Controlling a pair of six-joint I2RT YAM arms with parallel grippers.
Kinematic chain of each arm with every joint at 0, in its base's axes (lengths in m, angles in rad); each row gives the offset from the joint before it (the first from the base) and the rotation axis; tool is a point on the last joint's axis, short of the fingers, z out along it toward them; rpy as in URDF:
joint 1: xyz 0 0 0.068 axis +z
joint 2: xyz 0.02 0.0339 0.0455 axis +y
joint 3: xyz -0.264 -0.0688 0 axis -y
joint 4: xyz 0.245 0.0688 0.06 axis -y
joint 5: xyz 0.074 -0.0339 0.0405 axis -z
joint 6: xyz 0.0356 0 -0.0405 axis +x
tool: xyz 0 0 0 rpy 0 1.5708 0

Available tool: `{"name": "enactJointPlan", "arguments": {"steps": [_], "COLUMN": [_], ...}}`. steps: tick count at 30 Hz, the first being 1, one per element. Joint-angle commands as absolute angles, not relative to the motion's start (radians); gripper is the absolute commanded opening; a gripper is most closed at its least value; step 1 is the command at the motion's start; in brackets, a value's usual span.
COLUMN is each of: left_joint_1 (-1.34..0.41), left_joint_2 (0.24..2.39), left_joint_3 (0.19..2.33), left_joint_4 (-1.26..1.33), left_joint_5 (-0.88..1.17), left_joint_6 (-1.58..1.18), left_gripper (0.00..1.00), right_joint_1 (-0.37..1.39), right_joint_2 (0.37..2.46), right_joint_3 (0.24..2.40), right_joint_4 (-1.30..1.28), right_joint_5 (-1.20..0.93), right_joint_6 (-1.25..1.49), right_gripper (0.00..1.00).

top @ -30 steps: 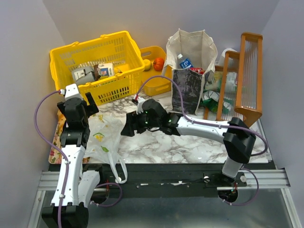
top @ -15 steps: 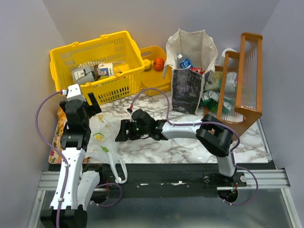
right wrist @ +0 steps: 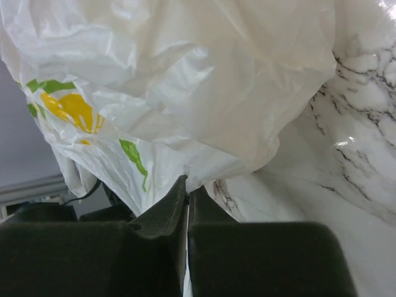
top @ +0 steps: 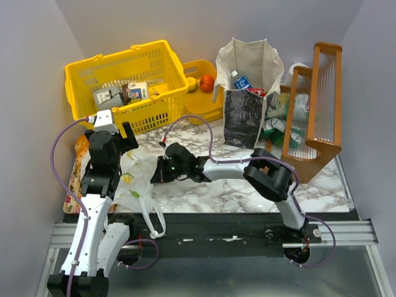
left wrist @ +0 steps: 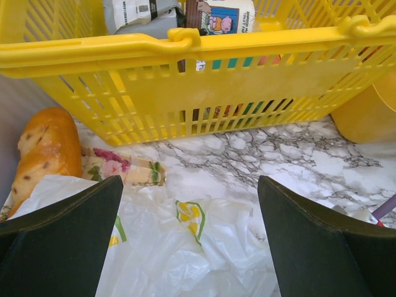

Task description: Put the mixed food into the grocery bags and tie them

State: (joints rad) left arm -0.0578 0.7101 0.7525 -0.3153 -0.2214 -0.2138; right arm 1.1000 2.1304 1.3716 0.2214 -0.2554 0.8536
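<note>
— At the near left of the table (top: 247, 185), what lies there?

— The thin white plastic bag (top: 139, 179), crumpled flat on the marble top, with yellow and green prints on it. Its handle loops trail over the near edge.

— Does either arm have it?

— The right claw (top: 156, 172) does. It reaches across from the right, and in its wrist view the two fingers (right wrist: 161, 213) are pressed together with a fold of the bag's edge pinched at their tips.

— And the left claw (left wrist: 190, 185)?

— Released, with its fingers spread wide. It hangs above the far part of the bag and grips nothing. Just beyond it stands the large yellow basket (left wrist: 185, 43), which holds grey and white cartons (left wrist: 142, 12).

— Anything beside the bag?

— A golden bread loaf (left wrist: 43, 142) lies on the left, on a floral cloth (left wrist: 124, 170), and its near end touches the plastic.

— Where is the rest of the food?

— The beige canvas tote (top: 247, 68) stands upright at the far middle of the table, well apart from the plastic bag. A water bottle (top: 240, 81) with a blue label and a red packet (top: 257, 91) show in its open mouth. An orange (top: 206, 82) sits in the small yellow basket (top: 207, 111) between the tote and the large basket.

— And on the right?

— A wooden rack (top: 315, 99) leans there, and green-printed packets are bunched between it and the tote. I cannot tell what they are.
</note>
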Motion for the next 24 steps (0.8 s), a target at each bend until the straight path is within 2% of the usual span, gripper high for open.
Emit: {"name": "enactJointPlan", "arguments": {"steps": [1,9,16,19,24], "left_joint_1": [-0.074,-0.123,-0.214,-0.250,-0.339], "left_joint_2": [0.719,0.742,0.753,0.752,0.811], "left_joint_3": [0.742,0.738,0.730,0.724,0.721], "left_joint_4": [-0.299,-0.270,-0.226,-0.207,-0.222], "left_joint_5": [-0.155,-0.017,0.205,0.293,0.422], "left_joint_6": [-0.198,-0.172,-0.126,-0.101,-0.049], "left_gripper": [0.99,0.99,0.99,0.99,0.99], "right_joint_1": [1.089,0.997,0.907,0.827,0.698], "right_joint_2": [2.027,1.772,1.594,1.578,1.598], "right_joint_3": [1.295,1.141,1.215,1.284,1.353], "right_joint_4": [0.222,0.043,-0.328,-0.431,-0.494], "right_joint_5": [-0.172,-0.069,0.083,0.043,-0.142], "right_joint_6": [0.746,0.529,0.298,0.232,0.176], "right_gripper": [0.01,0.01,0.01,0.01,0.01]}}
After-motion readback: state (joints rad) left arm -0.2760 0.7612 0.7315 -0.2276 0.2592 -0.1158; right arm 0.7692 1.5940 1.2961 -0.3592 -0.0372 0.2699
